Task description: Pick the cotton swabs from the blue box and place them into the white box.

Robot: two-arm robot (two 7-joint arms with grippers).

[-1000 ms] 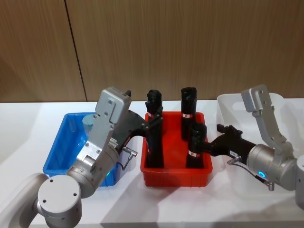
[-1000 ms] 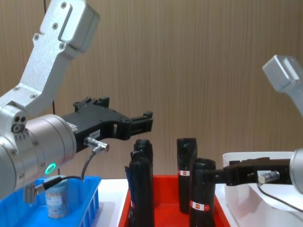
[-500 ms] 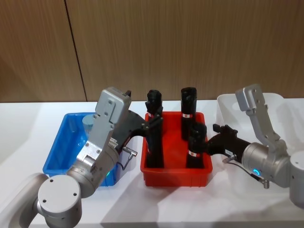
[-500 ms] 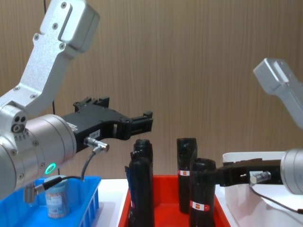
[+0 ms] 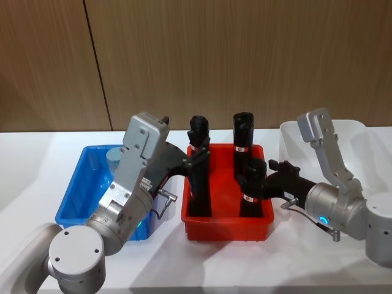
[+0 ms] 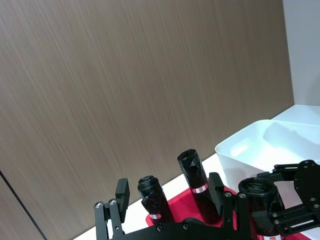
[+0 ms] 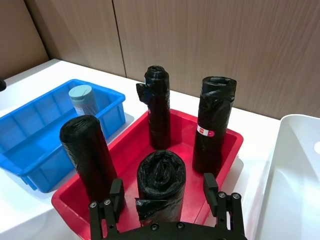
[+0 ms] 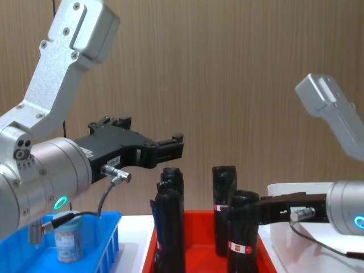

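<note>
One tub of cotton swabs [image 5: 114, 160] with a pale lid stands in the far part of the blue box [image 5: 75, 191], partly hidden by my left arm. The tub [image 7: 81, 98] is also seen from the right wrist, and at the lower left of the chest view [image 8: 70, 239]. My left gripper [image 5: 197, 157] hangs open above the red bin's left side, to the right of the blue box. My right gripper [image 7: 163, 191] is open, with its fingers on either side of the front right black roll [image 7: 160, 181]. The white box [image 5: 361, 139] lies at the far right.
A red bin [image 5: 226, 228] sits between the blue and white boxes with several tall black rolls [image 5: 242, 142] standing in it. A wooden wall rises behind the white table. The blue box [image 7: 35, 125] has bare floor around the tub.
My right gripper has moved slightly left at the front right black roll in the red bin. The left arm has not moved.
</note>
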